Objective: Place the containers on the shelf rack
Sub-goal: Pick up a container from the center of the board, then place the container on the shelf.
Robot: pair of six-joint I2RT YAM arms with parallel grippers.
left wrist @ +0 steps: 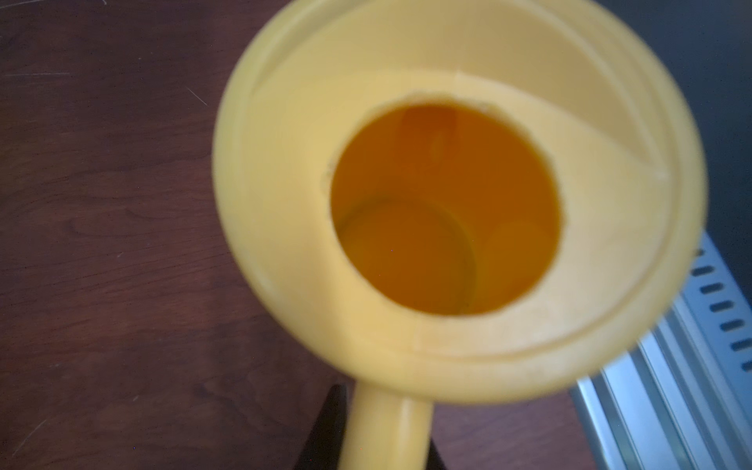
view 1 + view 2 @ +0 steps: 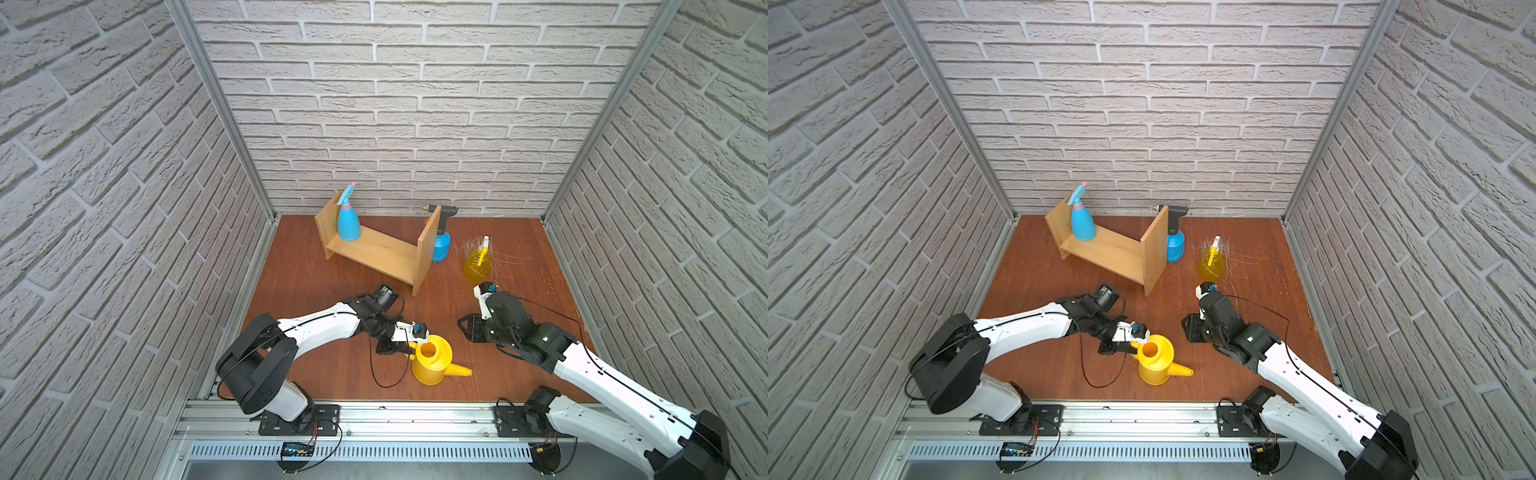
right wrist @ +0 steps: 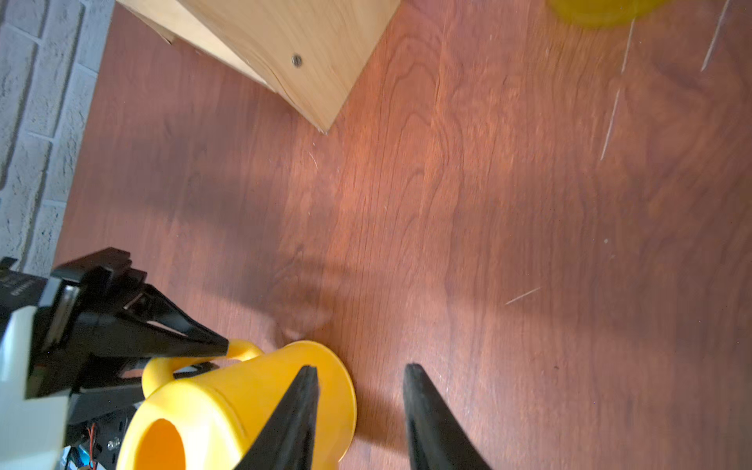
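Can: the yellow can [image 2: 432, 363] is standing upright on the near middle of the counter [image 2: 332, 299], well apart from the rack [image 2: 374, 253], its spout [image 2: 459, 369] pointing toward the right arm's side.
Left fingers: the left fingers [image 3: 203, 338] are pinching narrow on the can's loop handle [image 3: 244, 349], one on each side of it.
Right fingers: the right fingers [image 3: 293, 419] are hanging partly apart and holding nothing, near the can but seemingly not touching it.
Rack: it is sitting angled at the back of the counter, with a light-blue bottle [image 2: 348, 224] standing on its board against the left end panel. The pump sprayer [image 2: 440, 249] and yellow bottle [image 2: 477, 266] are waiting on the counter outside the right panel.
Weight: the left wrist view is showing a dry-looking bottom through the mouth, so the can is probably riding light.
Feel: it is looking like stiff, smooth moulded plastic, unlikely to crush but likely to slip.
Hold: the handle is offering the one thin grip. Being off to one side, it is likely leaving the body free to swing or tip spout-down on the lift.
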